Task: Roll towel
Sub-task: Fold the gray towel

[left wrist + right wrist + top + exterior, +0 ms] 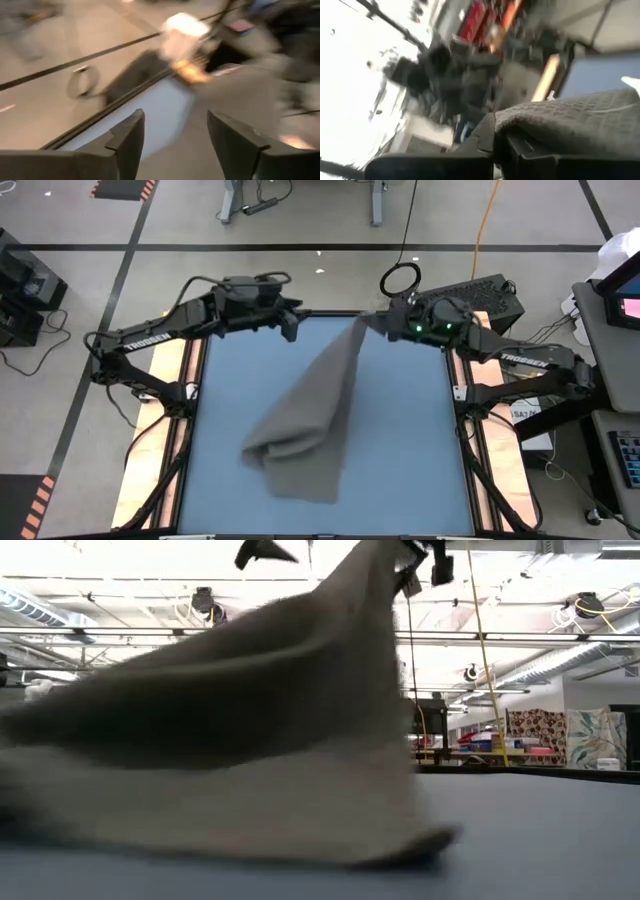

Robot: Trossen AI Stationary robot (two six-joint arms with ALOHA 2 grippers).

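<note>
Towel hoisted by one corner

The right gripper [378, 323], upper centre of the overhead frame, is pinched tight on the grey towel [305, 415], which hangs down in a swinging sheet over mid-table [400, 450]; the left gripper [291, 320], upper left of it, stands parted, holding nothing.

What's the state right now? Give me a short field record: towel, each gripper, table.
towel: dark grey towel, one corner lifted toward the far edge, the rest hanging in the air from the gripper
right gripper: right gripper at the far edge, shut on the lifted towel corner, fabric draped over its fingers in the right wrist view
left gripper: left gripper at the far edge beside the towel, fingers apart, nothing between them
table: blue table, towel hangs over its middle
roll: not yet formed
</note>
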